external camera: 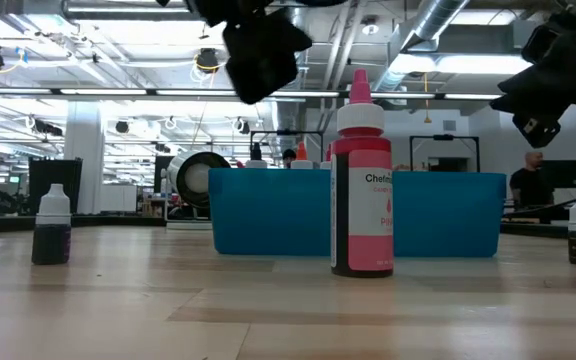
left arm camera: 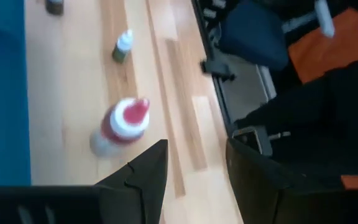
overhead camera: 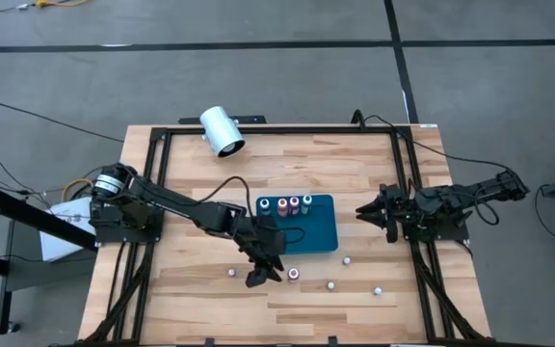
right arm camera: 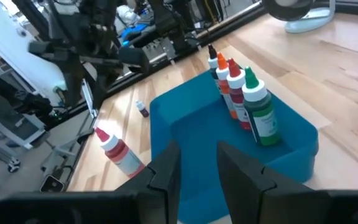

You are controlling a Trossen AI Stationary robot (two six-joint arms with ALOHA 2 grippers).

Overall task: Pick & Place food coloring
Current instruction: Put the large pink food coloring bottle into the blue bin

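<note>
The food coloring is a set of tiny bottles. Several stand in a row along the far side of the teal tray [overhead camera: 311, 236], among them a green-capped bottle [right arm camera: 260, 112]. A red-capped bottle [overhead camera: 293, 275] stands upright on the wood just in front of the tray [external camera: 268, 215], and it looms large in the low view [external camera: 363, 190]. My left gripper [overhead camera: 263, 270] hovers above the table just left of this bottle [left arm camera: 123, 124], open and empty. My right gripper [overhead camera: 369, 212] waits at the tray's right side, narrowly open with nothing in it.
More small bottles stand loose on the front of the table [overhead camera: 231, 273] [overhead camera: 331, 285] [overhead camera: 347, 259] [overhead camera: 378, 289]. A big white cylinder [overhead camera: 223, 131] lies at the back edge. Black frame rails [overhead camera: 408, 173] border the table's sides.
</note>
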